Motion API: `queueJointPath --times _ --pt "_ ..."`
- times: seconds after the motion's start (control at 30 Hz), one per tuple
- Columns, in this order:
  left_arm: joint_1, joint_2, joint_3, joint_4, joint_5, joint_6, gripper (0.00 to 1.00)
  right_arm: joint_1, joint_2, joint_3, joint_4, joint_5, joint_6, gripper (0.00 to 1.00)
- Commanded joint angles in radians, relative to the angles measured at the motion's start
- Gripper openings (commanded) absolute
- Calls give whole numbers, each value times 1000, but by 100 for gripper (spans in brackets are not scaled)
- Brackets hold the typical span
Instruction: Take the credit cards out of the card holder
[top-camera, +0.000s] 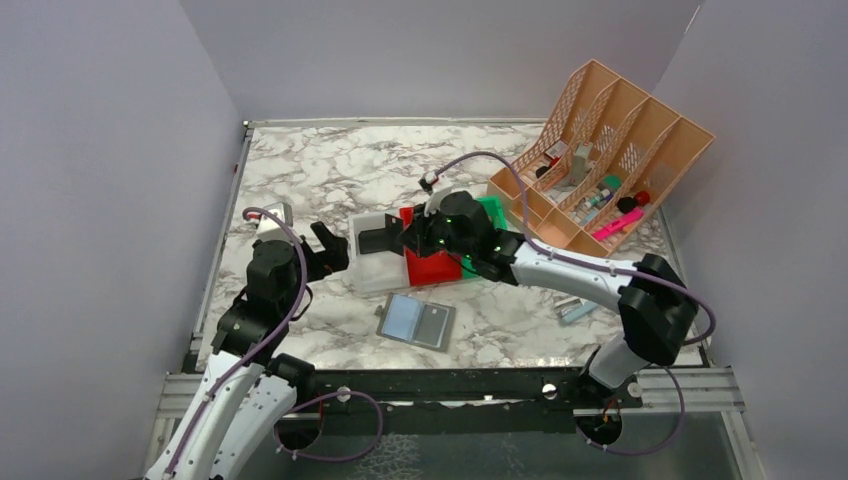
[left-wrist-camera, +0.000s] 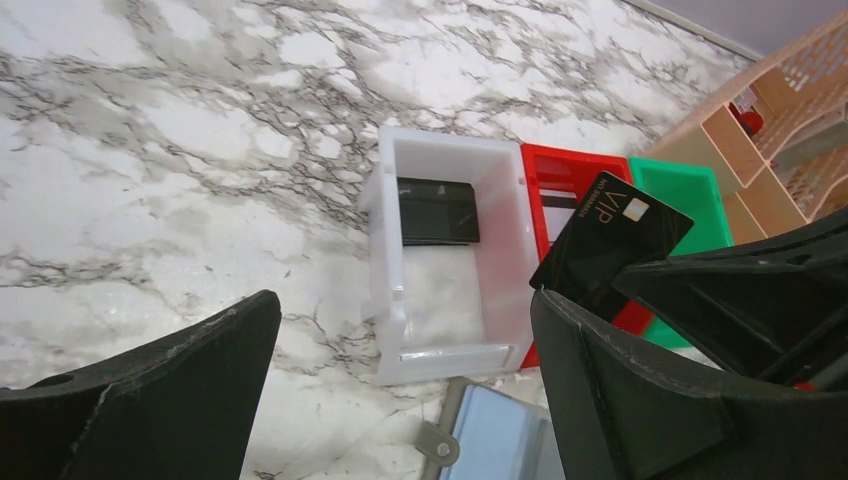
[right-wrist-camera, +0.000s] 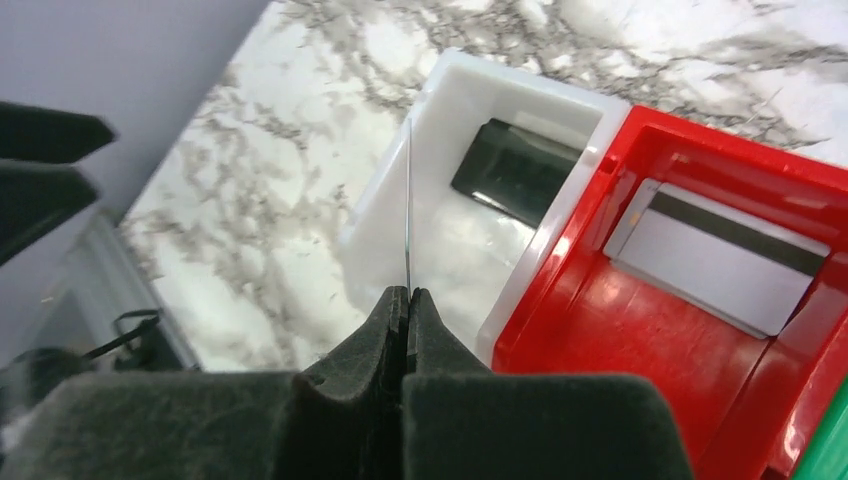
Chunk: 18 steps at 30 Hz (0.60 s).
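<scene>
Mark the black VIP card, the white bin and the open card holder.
black VIP card (left-wrist-camera: 612, 240), left wrist view, middle of its printed face.
white bin (left-wrist-camera: 383, 240), left wrist view, on its left wall.
card holder (top-camera: 416, 320), top external view, the fold between its pale blue and grey panels.

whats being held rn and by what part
The right gripper pinches a black card by one edge; the left gripper is open, holding nothing.

The black card (left-wrist-camera: 612, 243), right of centre in the left wrist view, reads "VIP"; the smaller line beside it is illegible.
</scene>
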Motion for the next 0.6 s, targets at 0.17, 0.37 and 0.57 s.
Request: queueJointPath --times 0.17,0.37,0.57 --pt "9 -43 -24 -28 -102 37 99 153 263 311 -231 495 -286 1" --pt "24 -13 -16 -34 -86 36 99 162 364 395 -235 568 -396 1" --pt "39 -14 -7 -61 -109 22 99 162 443 450 -203 588 -502 1"
